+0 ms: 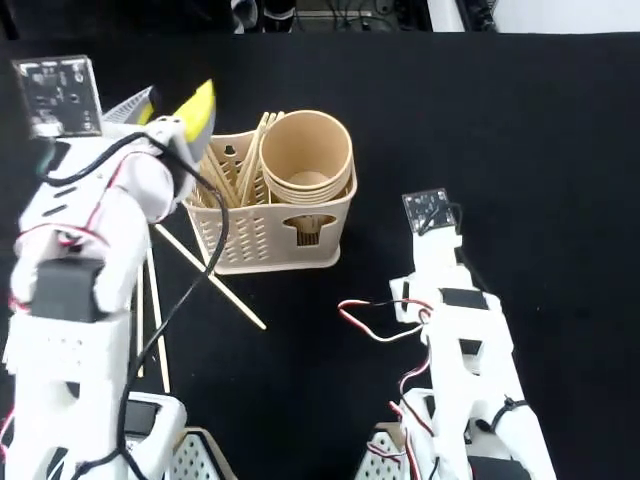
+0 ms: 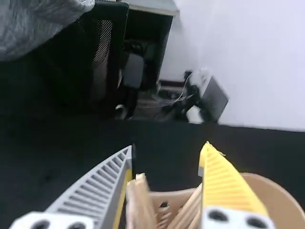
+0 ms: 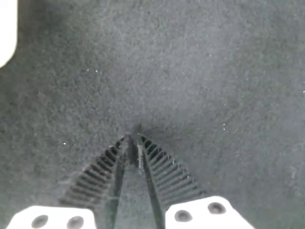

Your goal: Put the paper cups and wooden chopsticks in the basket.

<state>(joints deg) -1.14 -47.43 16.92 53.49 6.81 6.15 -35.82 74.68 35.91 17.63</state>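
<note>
Landmark: basket [image 1: 262, 238], standing upright on the black table [image 1: 530, 140].
Paper cups [image 1: 306, 152]: stacked and nested inside the basket, on the side towards the right arm. No cup is seen outside it.
Chopsticks in basket [image 1: 238, 172]: a bundle standing on end inside, on the side towards the left arm.
Loose chopsticks [image 1: 212, 283]: one lies slantwise just off the basket's near left corner. More thin sticks [image 1: 150, 300] lie farther off on that side, partly hidden under the left arm (count uncertain).
Left gripper [image 2: 167, 148]: above the basket's left edge, jaws spread wide with nothing between them; the chopstick bundle [image 2: 141, 199] stands just beneath.
Right gripper [image 3: 134, 138]: well apart from the basket on its right, low over bare cloth, jaws pressed together and empty.
Progress: the cup portion appears complete and the chopstick portion is part done.
Outstanding: the loose sticks left of the basket.
</note>
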